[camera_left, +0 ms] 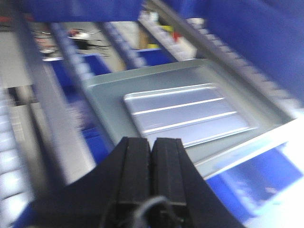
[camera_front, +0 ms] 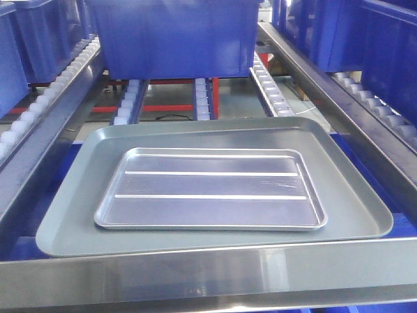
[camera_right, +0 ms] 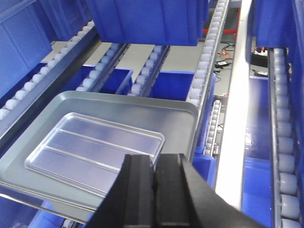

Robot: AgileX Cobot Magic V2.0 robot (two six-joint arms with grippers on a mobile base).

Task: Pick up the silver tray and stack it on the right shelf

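The flow rack (camera_front: 365,124) fills every view: steel rails, lanes of white rollers (camera_front: 270,88) and a broad shiny front bar (camera_front: 208,270) across the near edge. Blue bins (camera_front: 172,36) sit further up the lanes and on either side. On the lane just behind the front bar lies the large dull grey-green tray (camera_front: 71,222), and the silver tray (camera_front: 212,189) rests flat inside it, roughly centred, ribs running side to side, its rim clear of the bigger tray's walls all round.

Both arms hang above and short of the trays, touching neither. The left gripper (camera_left: 152,156) has its black fingers pressed together with nothing between them; its view is smeared, so the arm may be in motion. The right gripper (camera_right: 155,173) is likewise closed and empty, poised over the near right corner of the grey-green tray.

Judging from this, the pick-up has not yet begun. The main risk is the low rim: a finger sliding under it could catch the grey-green tray as well and lift or drag both. A one-sided grip on so shallow an edge could also let the smooth steel tilt and slip out. The front bar crowds a low approach from the near side.
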